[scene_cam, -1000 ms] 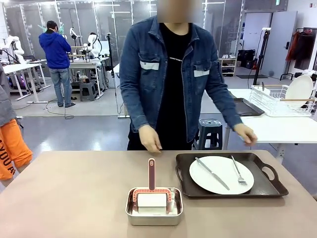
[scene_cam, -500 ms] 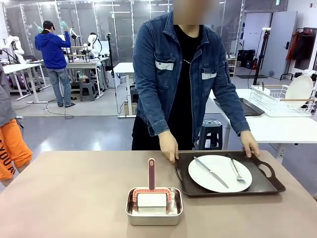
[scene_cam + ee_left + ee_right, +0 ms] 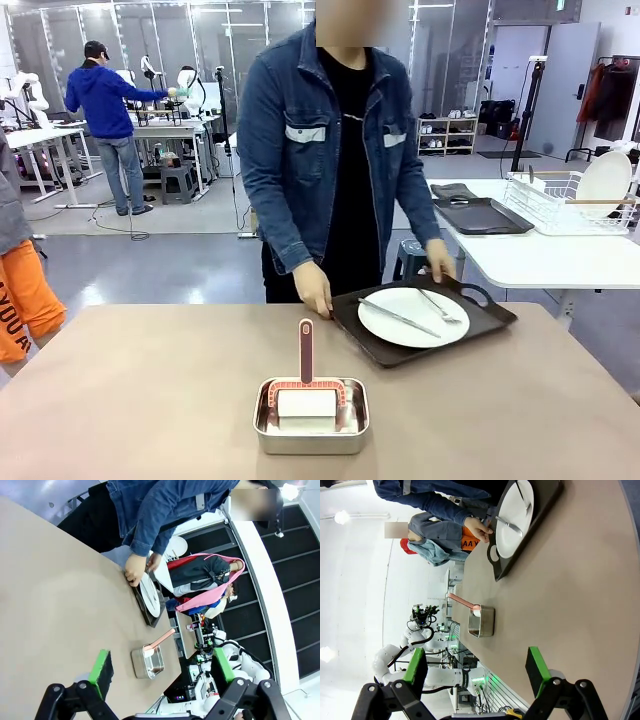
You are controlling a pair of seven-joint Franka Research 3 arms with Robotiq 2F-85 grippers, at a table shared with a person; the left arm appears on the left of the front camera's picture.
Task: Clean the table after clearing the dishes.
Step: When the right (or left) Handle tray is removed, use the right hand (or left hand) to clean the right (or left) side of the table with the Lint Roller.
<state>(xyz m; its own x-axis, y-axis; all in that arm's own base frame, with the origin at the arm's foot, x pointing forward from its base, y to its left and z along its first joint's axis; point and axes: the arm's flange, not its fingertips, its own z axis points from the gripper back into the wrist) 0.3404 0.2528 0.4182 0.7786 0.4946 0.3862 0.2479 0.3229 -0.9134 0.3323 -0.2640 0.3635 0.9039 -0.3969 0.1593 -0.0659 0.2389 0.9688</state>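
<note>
**A:** Starting at the left, is there anything to read?
**B:** Only clipped letters, seemingly "YDUA", on an orange garment (image 3: 18,300) at 9 o'clock. The pan and tray carry no print.

**A:** And my left jaws?
**B:** They're spread and hold nothing, over the plain beige-brown surface (image 3: 130,390).

**A:** Where's the cleaning tool?
**B:** At 6 o'clock by your edge. A small rectangular steel pan (image 3: 311,428) holds a white pad (image 3: 306,403). Its pink handle (image 3: 306,350) has its long axis running 6 to 12. It lies about midway between your arms, and I'd call neither nearer.

**A:** And the dishes?
**B:** At 2 o'clock from the pan. A person's hands (image 3: 314,290) grip the dark brown handled tray (image 3: 488,322) at the far edge. It carries a round white plate (image 3: 395,335), a silver knife (image 3: 400,317) and a fork (image 3: 440,307). Wait until it's off before you move.

**A:** And my right jaws?
**B:** They're spread too, and bare.
</note>
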